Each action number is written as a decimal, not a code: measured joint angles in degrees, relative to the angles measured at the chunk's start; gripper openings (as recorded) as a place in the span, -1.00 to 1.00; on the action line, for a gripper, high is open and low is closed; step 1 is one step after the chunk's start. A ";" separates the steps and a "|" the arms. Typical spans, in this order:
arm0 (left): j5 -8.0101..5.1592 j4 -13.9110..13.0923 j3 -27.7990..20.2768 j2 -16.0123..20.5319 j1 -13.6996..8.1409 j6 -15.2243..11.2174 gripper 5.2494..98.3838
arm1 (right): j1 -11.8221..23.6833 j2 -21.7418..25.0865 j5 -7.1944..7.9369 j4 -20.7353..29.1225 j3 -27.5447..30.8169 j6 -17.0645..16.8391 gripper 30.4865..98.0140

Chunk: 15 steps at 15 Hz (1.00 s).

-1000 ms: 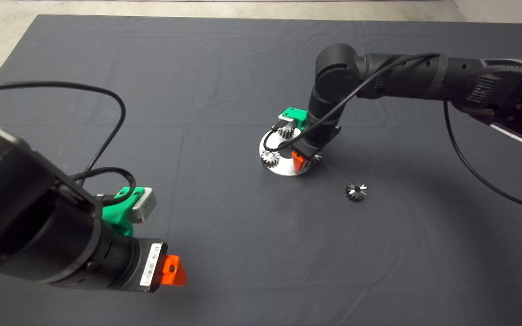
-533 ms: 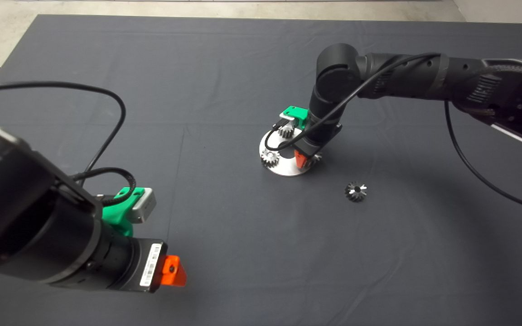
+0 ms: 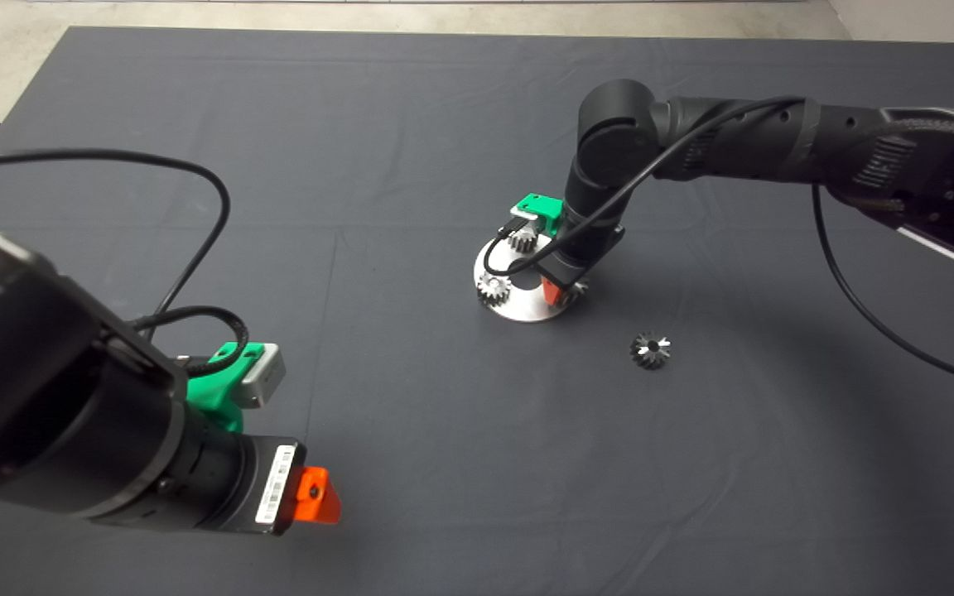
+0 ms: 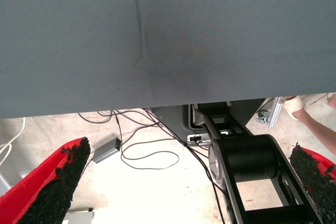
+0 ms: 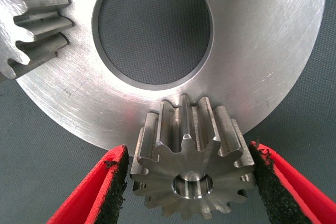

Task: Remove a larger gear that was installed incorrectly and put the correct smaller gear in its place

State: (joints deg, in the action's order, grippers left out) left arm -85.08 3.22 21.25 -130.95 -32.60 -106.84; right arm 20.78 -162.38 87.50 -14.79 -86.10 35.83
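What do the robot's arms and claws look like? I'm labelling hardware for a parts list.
Both arms are black and tubular with rounded joints and loose black cables. The left claw has a green mount, a grey block, a white barcode label and red fingers. The right claw has the same green mount. Its red fingers carry rough black pads.

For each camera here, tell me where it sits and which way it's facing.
Head view: above, looking down at the mat; both arms show.
Left wrist view: on the waiting arm, facing mat edge and floor; left pincer open.
Right wrist view: facing down at the larger gear on the round plate, between the right pincer's fingers.
Shared: head view also shows the plate.
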 measured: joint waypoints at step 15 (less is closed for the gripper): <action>0.00 -0.20 0.00 0.00 0.00 0.00 1.00 | 0.00 0.15 -0.07 0.00 0.00 0.00 -0.39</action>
State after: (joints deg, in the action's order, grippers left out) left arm -85.08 3.02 21.25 -130.95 -32.60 -106.84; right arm 20.78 -162.23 87.43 -14.80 -86.10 35.83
